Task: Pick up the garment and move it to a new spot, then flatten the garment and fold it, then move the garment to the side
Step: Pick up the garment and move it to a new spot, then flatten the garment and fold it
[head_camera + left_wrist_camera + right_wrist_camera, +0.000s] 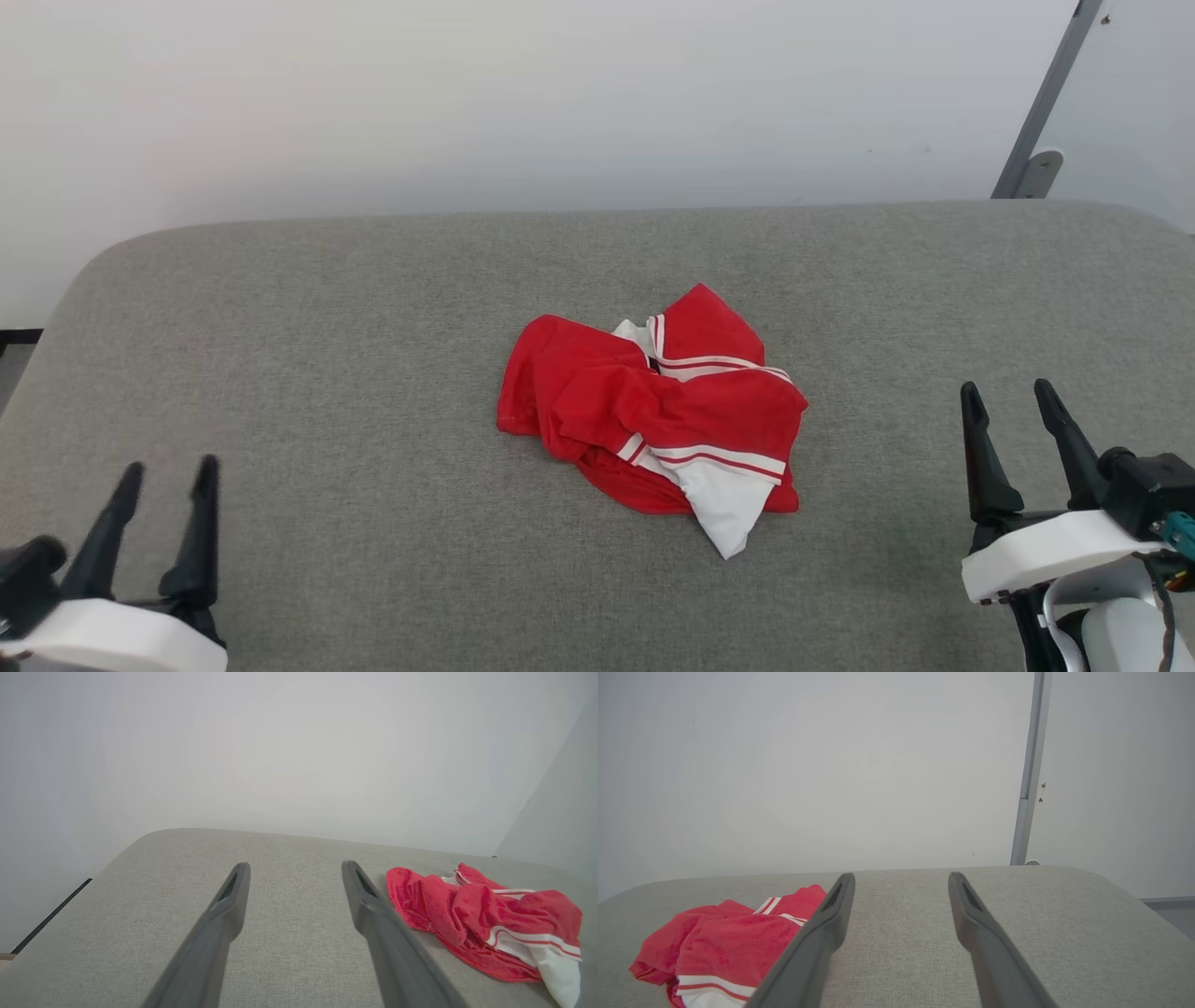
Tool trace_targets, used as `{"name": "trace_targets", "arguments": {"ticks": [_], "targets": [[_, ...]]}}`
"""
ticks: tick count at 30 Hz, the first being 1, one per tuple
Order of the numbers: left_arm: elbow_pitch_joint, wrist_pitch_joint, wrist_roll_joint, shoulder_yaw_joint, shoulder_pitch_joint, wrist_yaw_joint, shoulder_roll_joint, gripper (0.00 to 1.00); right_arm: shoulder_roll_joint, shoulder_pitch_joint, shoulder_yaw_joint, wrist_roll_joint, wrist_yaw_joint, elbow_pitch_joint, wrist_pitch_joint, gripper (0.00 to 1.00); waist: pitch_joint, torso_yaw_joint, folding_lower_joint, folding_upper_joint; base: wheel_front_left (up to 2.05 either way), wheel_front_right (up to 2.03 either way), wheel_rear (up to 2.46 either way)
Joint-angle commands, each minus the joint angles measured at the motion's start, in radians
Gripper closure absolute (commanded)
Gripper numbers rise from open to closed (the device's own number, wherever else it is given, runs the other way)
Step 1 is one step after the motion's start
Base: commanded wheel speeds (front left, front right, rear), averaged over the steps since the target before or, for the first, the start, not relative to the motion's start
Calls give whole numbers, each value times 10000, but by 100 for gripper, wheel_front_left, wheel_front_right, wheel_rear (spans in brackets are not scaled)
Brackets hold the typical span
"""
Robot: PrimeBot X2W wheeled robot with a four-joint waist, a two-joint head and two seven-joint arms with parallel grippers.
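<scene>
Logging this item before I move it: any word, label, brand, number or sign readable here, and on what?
No readable text in any view.
The garment is plain red cloth with white sleeve ends and striped bands; no label or print faces a camera.
The grey padded surface, the wall and the grey post bear no writing.

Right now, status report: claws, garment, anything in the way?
Left claw, right claw open, empty. Crumpled bright red fabric shirt, white sleeve ends, untouched on grey fabric surface. Nothing in the way.
</scene>
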Motion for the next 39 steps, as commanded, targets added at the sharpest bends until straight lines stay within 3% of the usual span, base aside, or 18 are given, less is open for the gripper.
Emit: {"name": "trace_targets", "arguments": {"ticks": [1, 12, 21, 29, 39], "targets": [[-44, -57, 81, 142, 71, -28, -87, 0, 36, 47, -3, 17, 2, -73, 22, 0, -3, 15, 0, 0, 0, 0, 0], [-74, -60, 963, 1637, 930, -837, -1378, 0, 123, 254, 54, -158, 2, -160, 126, 0, -51, 152, 0, 0, 0, 0, 0], [191, -62, 1377, 1907, 763, -1301, -1788, 0, 153, 454, 939, -56, 2, -286, 845, 0, 3, 450, 0, 0, 0, 0, 0], [340, -62, 1568, 1828, 570, -1540, -2019, 0, -255, 690, 2319, 541, 2, -344, 2770, 0, 316, 883, 0, 0, 0, 0, 0], [618, -63, 1663, 1543, 66, -1738, -2405, 0, -592, 348, 2985, 904, 2, -276, 5292, 0, 977, 1592, 0, 0, 0, 0, 0]]}}
